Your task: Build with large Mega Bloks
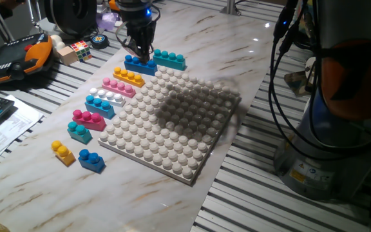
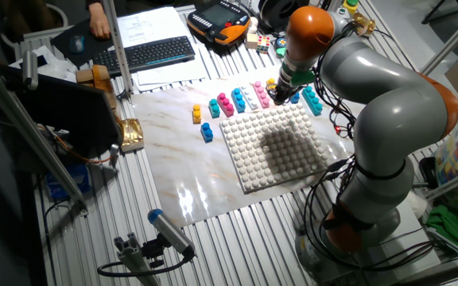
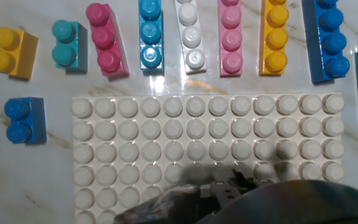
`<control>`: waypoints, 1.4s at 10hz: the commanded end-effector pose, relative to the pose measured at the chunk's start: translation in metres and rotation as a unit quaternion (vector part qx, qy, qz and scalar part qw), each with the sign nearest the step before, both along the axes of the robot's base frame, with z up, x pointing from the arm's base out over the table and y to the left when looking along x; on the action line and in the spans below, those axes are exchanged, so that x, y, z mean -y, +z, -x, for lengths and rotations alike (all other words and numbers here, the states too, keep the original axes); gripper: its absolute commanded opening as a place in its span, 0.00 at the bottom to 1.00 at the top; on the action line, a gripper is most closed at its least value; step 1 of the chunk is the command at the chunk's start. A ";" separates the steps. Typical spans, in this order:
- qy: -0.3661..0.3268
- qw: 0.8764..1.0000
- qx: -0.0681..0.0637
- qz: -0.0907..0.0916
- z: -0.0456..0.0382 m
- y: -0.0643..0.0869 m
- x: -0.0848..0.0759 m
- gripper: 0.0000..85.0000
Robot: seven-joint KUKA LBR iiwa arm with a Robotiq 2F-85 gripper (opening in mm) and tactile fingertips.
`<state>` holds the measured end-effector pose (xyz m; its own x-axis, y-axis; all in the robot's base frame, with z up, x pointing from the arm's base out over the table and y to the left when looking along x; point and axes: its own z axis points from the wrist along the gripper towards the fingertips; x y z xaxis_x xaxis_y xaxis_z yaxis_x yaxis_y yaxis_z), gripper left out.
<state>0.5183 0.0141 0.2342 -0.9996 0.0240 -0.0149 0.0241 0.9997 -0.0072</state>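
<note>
My claw hangs over the white baseplate, short of the long blue brick, my likely first pick; I cannot tell how wide it gapes. The other bricks line the white baseplate's edge, within easy reach.

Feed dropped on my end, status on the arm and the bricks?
Gripper up above the white baseplate, short of the long blue brick, fingers' grip unclear. Other bricks lined up beside the white baseplate, none on it. Nothing in the way.

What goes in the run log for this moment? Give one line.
stage: reach | pincer: above baseplate, grip state unclear | bricks: lined up beside baseplate | baseplate: no bricks on it
</note>
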 end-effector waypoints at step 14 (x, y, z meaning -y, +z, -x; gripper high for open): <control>-0.028 1.000 -0.003 0.001 -0.0056 -0.021 0.032 0.01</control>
<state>0.5239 -0.0177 0.2130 -0.9968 0.0798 -0.0101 0.0799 0.9967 -0.0113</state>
